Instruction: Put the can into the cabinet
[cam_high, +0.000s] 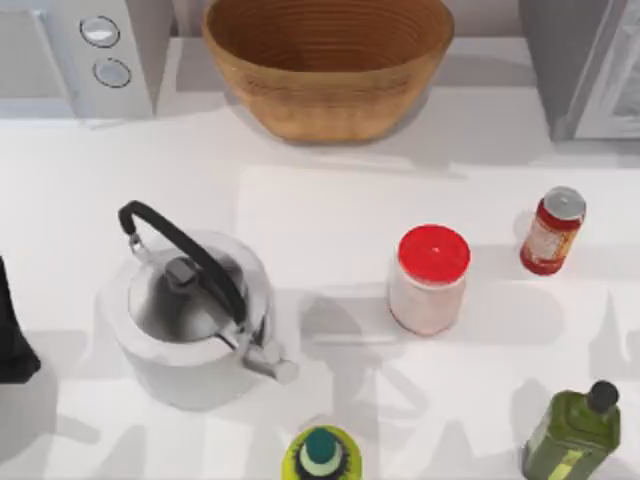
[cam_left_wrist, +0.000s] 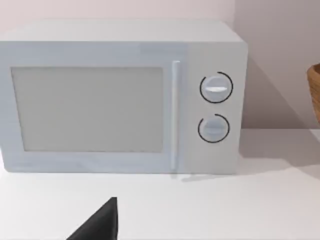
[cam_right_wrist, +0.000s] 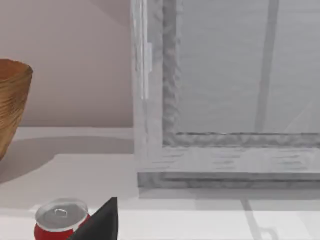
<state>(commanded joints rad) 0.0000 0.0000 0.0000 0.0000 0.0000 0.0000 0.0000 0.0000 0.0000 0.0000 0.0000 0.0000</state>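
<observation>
The can (cam_high: 551, 231) stands upright on the bench (cam_high: 330, 220), on the right side, untouched. The cabinet (cam_high: 590, 65) sits behind it at the far right corner, and its framed door looks closed from the right wrist view. So this is the very start: nothing gripped, nothing lifted.

The right tool (cam_right_wrist: 97, 222) shows as a dark finger tip low in its own camera, with the can's silver top (cam_right_wrist: 60, 217) just beside it and the cabinet front (cam_right_wrist: 240, 90) looming beyond. Whether that tool is apart or together, I cannot tell. The left tool (cam_left_wrist: 97, 225) faces the microwave (cam_left_wrist: 120, 95), well away from the can; a dark piece of that arm sits at the bench's left edge (cam_high: 12, 330), parked. Its state I cannot tell either.

Near the can, the red-lidded jar (cam_high: 429, 279) stands toward the middle and the green bottle (cam_high: 577, 430) sits nearer the front. The kettle (cam_high: 190, 310) and basket (cam_high: 328, 60) are well clear.

My read: the right arm is the one to act, being on the can's side. The next move calls for the tool coming down over the can with fingers spread, closing on its body, staying clear of the jar. And that door seems to need opening before anything goes in.
</observation>
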